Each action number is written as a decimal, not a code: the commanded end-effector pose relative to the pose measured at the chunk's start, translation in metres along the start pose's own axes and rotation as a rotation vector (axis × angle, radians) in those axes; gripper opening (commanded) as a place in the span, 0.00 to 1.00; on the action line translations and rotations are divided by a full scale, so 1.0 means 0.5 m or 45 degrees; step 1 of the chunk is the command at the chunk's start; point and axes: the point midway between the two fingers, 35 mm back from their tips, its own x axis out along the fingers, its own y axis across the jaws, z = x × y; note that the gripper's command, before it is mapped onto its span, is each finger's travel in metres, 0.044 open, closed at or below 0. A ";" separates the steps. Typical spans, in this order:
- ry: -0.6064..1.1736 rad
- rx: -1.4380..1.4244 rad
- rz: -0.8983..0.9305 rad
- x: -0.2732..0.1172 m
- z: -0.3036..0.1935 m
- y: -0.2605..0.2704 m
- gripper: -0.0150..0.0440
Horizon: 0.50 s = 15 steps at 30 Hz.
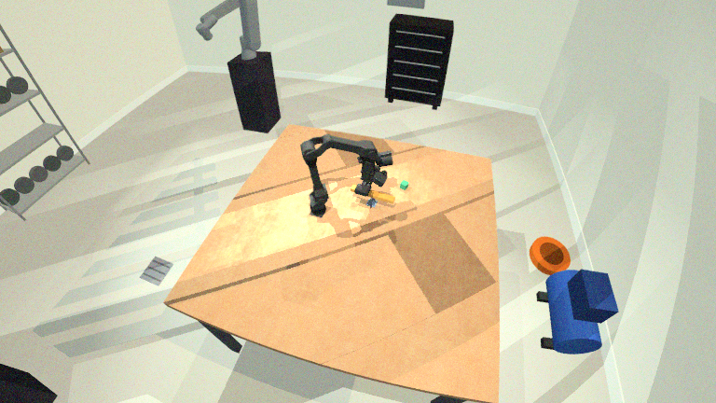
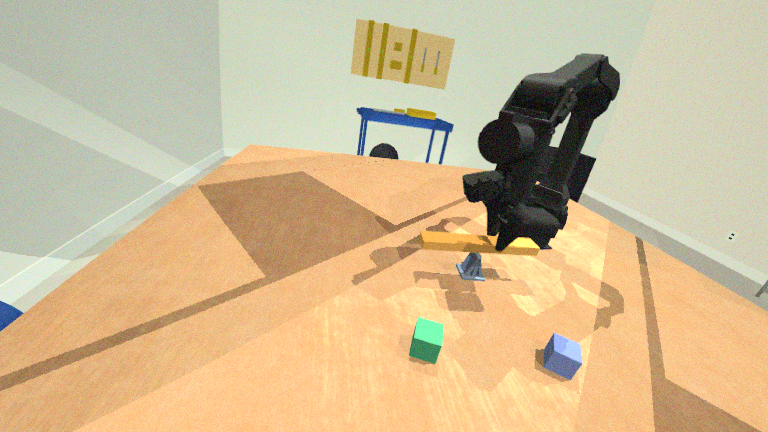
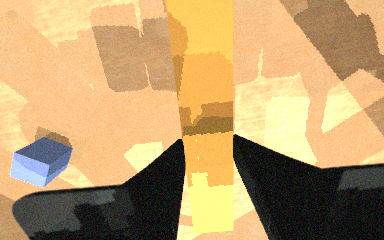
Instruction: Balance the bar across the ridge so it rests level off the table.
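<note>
above the wooden table [image 1: 337,313] [image 2: 237,314] [image 3: 260,107], black fingers [image 1: 363,191] [image 2: 523,246] pinching the yellow bar [image 1: 383,197] [image 2: 453,241] [image 3: 207,80], blue-grey ridge [image 1: 372,202] [image 2: 471,267] near it

Blk cabinet [image 1: 419,68] nr pale wall.

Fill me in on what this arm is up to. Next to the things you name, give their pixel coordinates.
The black arm [image 1: 345,144] [image 2: 577,116] has a yellow bar [image 1: 383,197] [image 2: 458,241] [image 3: 207,80] clamped in its tool [image 2: 523,243] [image 3: 207,142], gripped nearer one end. In the exterior view the bar looks to be held up off the table [image 1: 337,313] [image 2: 186,268], close to the small grey-blue ridge [image 1: 372,202] [image 2: 471,267] it is meant to balance on. It has not been let go. A green cube [image 1: 404,185] [image 2: 426,340] and a blue one [image 2: 562,356] [image 3: 40,162] sit apart from it.
</note>
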 end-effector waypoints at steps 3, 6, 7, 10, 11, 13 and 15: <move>0.004 0.002 -0.005 0.007 -0.002 -0.002 0.25; 0.004 0.002 -0.005 0.005 -0.002 -0.002 0.25; 0.004 0.002 -0.005 0.004 -0.002 -0.002 0.25; 0.004 0.002 -0.005 0.003 -0.002 -0.002 0.25; 0.004 0.002 -0.005 0.003 -0.002 -0.002 0.25; 0.004 0.002 -0.005 0.004 -0.002 -0.002 0.25; 0.004 0.002 -0.005 0.004 -0.002 -0.002 0.25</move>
